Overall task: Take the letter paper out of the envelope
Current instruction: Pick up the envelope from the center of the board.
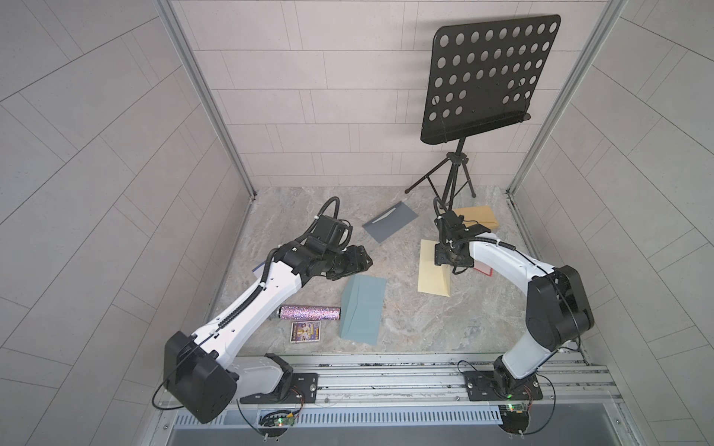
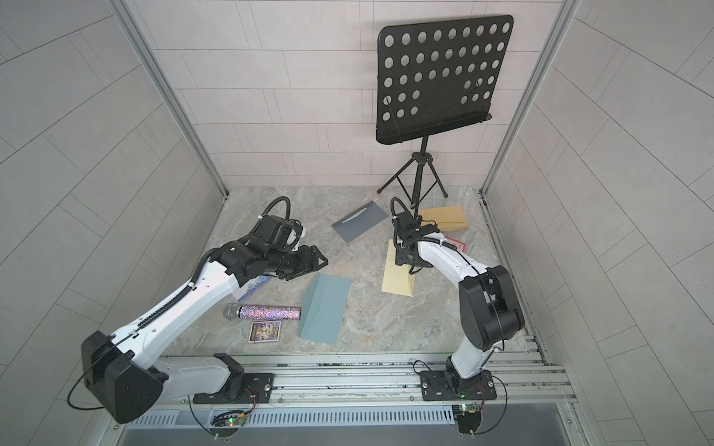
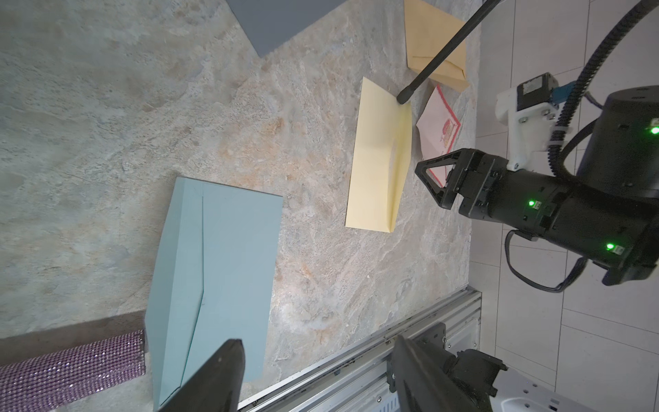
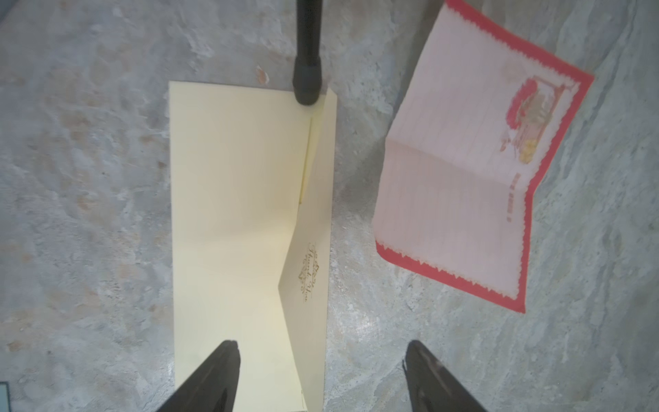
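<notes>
Right gripper (image 4: pixel 321 344) hanging open and empty over cream envelope (image 4: pixel 231 214), letter paper (image 4: pixel 456 171) lying just right of it — left gripper (image 3: pixel 317 339) gaping, empty.

— Where is the envelope (image 4: pixel 235 221)?
— Pale yellow, flat on the marbled surface (image 4: pixel 89 178), with its gold-lettered flap unsealed along one long edge.
— And the letter paper (image 4: pixel 453 171)?
— Pink, lined, red-bordered and creased across the middle. It lies just beside that flap, fully outside, not touching.

Pale-yellow rectangular paper envelope (image 4: pixel 231 214) — gold script on flap. Pink lined letter paper sheet (image 4: pixel 445 178) — red scalloped border. Teal paper envelope (image 3: pixel 231 267) plain. Cylindrical microphone (image 2: pixel 270 312) purple glitter.
</notes>
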Controlling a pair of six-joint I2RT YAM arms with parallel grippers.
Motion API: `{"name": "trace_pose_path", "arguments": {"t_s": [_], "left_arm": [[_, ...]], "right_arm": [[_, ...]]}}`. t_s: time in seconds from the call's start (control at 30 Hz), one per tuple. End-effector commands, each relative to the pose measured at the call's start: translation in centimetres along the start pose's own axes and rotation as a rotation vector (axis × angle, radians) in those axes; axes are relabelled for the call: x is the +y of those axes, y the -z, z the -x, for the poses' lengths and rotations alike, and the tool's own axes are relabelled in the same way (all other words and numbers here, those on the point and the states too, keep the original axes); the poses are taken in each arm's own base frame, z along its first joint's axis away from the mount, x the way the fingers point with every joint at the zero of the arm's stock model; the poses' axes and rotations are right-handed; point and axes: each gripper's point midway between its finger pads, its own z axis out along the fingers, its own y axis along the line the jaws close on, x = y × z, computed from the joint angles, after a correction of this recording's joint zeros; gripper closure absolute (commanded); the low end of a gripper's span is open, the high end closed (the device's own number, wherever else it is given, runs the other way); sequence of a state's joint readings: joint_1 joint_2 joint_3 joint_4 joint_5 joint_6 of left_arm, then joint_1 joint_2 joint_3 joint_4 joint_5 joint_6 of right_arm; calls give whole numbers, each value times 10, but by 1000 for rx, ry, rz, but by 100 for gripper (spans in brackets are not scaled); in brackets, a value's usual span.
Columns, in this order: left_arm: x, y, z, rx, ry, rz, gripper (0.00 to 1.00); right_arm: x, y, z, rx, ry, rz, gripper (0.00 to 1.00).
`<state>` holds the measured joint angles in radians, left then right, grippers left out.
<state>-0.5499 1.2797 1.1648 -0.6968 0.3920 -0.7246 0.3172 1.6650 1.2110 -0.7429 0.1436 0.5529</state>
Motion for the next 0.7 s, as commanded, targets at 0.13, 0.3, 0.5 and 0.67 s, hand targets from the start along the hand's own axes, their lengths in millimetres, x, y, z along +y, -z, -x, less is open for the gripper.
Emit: {"name": "trace_pose_path", "arguments": {"t_s": [0.13, 0.3, 0.5, 0.67], "left_arm": [[1, 0, -4, 30, -20, -6, 28], [2, -1, -6, 34, -20, -6, 28], [-1, -3, -5, 39, -17, -16, 28], [-1, -3, -5, 38, -17, -16, 29]], "right_arm": [[-1, -28, -18, 100, 19, -38, 35], [-2, -36, -22, 109, 18, -49, 37], [-2, -47, -23, 119, 44, -59, 49], [-7, -53, -28, 123, 42, -58, 59]]}}
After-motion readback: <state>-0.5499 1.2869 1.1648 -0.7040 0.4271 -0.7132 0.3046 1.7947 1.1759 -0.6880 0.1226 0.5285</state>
